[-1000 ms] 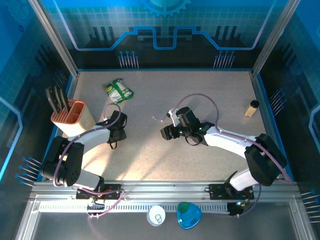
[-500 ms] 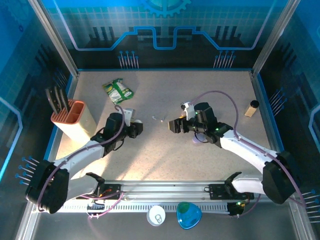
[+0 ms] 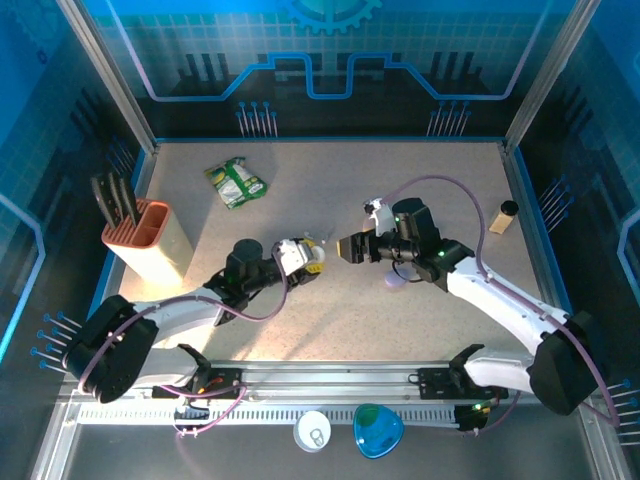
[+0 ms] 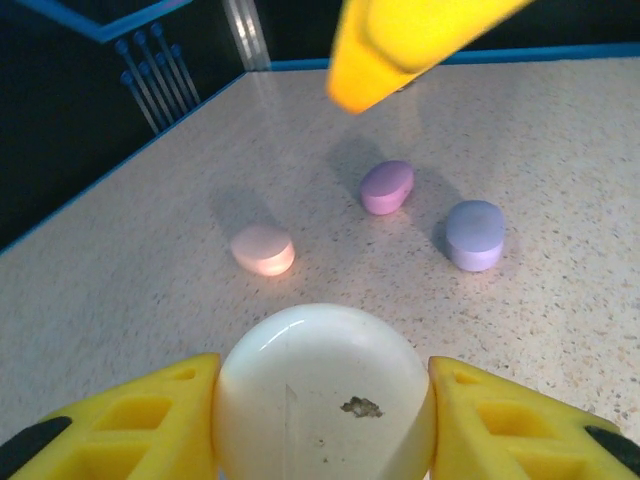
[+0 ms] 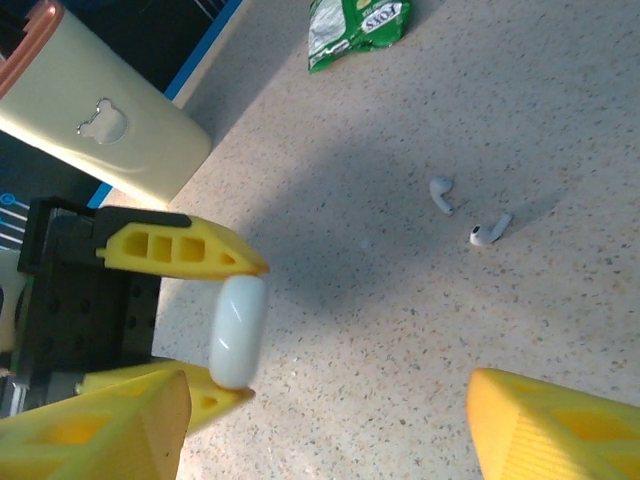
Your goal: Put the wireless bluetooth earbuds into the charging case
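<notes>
**Handover pose.** The left pincer (image 4: 325,372) is clamped on the white charging case (image 4: 320,410), which looks closed. The right pincer (image 5: 330,430) faces it, spread wide and holding nothing. The two white earbuds (image 5: 441,193) lie loose on the desk (image 5: 560,300) beyond the case and ahead of the right pincer, the nearer one, with their stems angled apart. The pink case (image 4: 262,249) rests shut nearby. The knife holder (image 3: 150,238) carries dark-handled knives (image 3: 115,198).

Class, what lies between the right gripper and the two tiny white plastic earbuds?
Bare speckled tabletop separates the right gripper from the earbuds, per the right wrist view.
</notes>
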Tool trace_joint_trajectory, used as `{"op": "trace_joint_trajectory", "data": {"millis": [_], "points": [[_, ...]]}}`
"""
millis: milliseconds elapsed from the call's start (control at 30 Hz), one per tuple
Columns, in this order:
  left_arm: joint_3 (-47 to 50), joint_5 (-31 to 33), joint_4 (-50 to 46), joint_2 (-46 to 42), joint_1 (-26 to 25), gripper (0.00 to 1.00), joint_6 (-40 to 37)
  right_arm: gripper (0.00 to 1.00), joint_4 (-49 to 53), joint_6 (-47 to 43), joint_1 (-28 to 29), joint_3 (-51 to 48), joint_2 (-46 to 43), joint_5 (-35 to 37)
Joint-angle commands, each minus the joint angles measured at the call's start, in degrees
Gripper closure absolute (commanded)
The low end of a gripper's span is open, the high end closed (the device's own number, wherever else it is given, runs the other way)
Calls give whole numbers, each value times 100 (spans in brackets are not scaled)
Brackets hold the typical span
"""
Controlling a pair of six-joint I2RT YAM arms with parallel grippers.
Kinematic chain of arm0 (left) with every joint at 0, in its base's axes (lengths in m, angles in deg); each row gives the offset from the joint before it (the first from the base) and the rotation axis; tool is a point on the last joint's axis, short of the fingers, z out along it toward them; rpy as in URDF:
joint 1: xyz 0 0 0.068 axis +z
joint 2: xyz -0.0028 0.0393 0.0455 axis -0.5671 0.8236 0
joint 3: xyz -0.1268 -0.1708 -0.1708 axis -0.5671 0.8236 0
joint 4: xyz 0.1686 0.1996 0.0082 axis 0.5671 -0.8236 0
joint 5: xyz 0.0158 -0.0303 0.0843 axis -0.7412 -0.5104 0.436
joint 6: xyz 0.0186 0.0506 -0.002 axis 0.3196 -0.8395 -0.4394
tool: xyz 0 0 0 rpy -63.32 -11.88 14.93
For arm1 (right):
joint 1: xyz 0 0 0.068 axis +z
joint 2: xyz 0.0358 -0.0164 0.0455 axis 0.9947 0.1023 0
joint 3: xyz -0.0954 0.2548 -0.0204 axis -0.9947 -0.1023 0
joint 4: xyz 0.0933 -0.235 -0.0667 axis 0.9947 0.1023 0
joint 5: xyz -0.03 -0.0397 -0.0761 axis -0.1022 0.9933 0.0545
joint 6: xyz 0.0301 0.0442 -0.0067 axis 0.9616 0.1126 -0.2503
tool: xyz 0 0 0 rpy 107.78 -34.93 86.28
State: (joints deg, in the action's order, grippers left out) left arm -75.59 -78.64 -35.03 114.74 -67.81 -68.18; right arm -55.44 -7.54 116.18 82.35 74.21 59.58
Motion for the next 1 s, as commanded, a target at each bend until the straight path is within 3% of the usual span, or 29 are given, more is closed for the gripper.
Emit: {"op": "trace_joint_trajectory", "data": {"millis": [0, 333, 700, 800, 867, 967], "points": [[-250, -2, 356, 147, -174, 63, -825, 27, 269, 85, -33, 350, 217, -457], [-412, 73, 215, 203, -391, 62, -1046, 38, 478, 31, 220, 711, 842, -816], [-423, 176, 152, 229, -453, 62, -1084, 60, 842, -50, 328, 985, 1293, -939], [-398, 197, 196, 233, -453, 61, -1039, 72, 876, -34, 328, 999, 1312, -904], [-384, 247, 251, 238, -452, 57, -979, 79, 800, -26, 320, 952, 1247, -835], [-343, 288, 334, 214, -452, 42, -742, 83, 630, -113, 309, 857, 1076, -673]]}}
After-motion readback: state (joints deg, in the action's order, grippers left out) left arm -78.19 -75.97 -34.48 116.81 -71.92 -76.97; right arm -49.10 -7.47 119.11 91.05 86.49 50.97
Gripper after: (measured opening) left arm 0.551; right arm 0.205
